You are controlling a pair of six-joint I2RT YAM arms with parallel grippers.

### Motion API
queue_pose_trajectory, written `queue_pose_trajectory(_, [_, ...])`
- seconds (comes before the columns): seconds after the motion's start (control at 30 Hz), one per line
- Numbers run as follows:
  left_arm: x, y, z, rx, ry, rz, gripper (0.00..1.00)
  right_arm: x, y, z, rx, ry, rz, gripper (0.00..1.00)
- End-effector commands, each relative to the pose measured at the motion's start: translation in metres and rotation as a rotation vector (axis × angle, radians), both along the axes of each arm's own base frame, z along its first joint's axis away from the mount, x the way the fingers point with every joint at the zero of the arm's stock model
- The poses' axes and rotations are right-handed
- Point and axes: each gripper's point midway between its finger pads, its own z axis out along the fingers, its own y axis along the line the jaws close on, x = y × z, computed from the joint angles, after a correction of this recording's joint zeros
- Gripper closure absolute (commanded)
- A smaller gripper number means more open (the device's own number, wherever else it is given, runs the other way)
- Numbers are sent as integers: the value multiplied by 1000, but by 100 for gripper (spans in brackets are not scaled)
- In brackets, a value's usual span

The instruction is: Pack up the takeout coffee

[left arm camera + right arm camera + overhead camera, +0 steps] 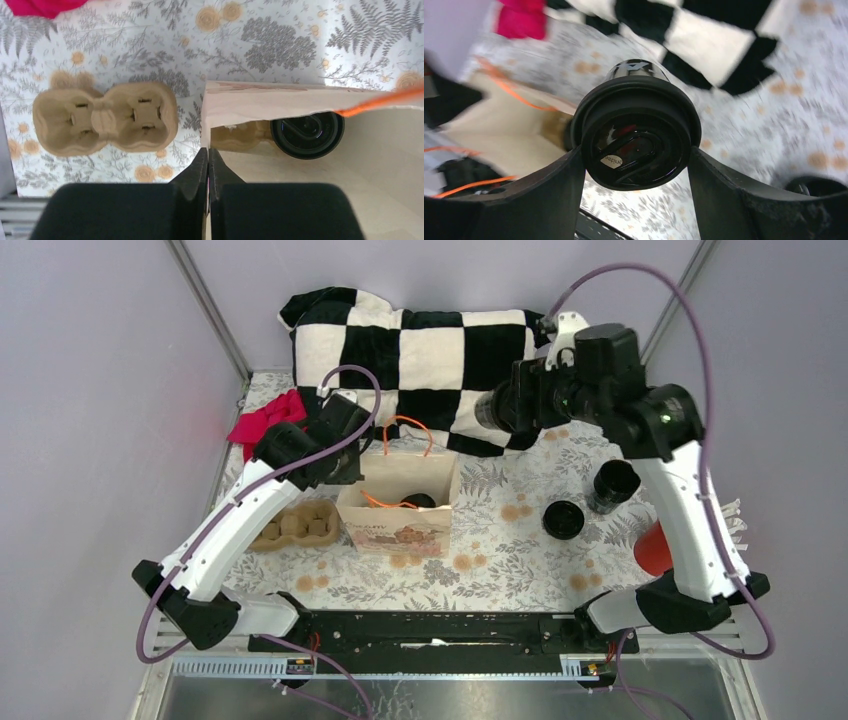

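- So that I had a wide mouth to aim at, the left pincer point(207, 162) was pinched shut on the left wall of the paper bag point(260, 100).
- One lidded coffee cup point(307, 135) stood inside the bag.
- The right pincer point(636, 155) gripped another cup point(636, 142) by its sides, up behind and to the right of the bag.
- The pulp carrier point(105, 120), just left of the bag, held nothing.

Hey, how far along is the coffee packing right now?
Done: one lidded black cup sits inside the paper bag. In hand: the left gripper pinches the bag's rim while the right gripper holds a second cup. Left: that cup goes in; one more black cup and a loose black lid wait on the table.
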Motion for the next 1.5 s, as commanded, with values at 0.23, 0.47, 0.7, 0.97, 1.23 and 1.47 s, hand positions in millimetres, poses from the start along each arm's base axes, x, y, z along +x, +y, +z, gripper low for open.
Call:
queue_pose_trajectory(0.23, [36, -45, 55, -278, -362, -149, 100, -102, 121, 73, 172, -135, 608, 72])
queue_pose_trajectory(0.47, [38, -41, 56, -296, -400, -104, 100, -107, 144, 46, 27, -115, 624, 73])
queue_pose_trajectory(0.7, [35, -35, 54, -312, -422, -78, 100, -123, 169, 38, -37, -139, 684, 73])
queue_pose_trajectory(0.97, [35, -36, 62, -342, -480, -96, 100, -115, 190, -4, -286, -192, 609, 75])
queue_pose_trajectory(1.23, [35, -43, 64, -359, -469, -124, 100, -111, 190, -30, -457, -245, 545, 76])
queue_pose_trajectory(1.47, [31, -43, 60, -360, -472, -152, 100, -105, 188, -49, -461, -259, 492, 76])
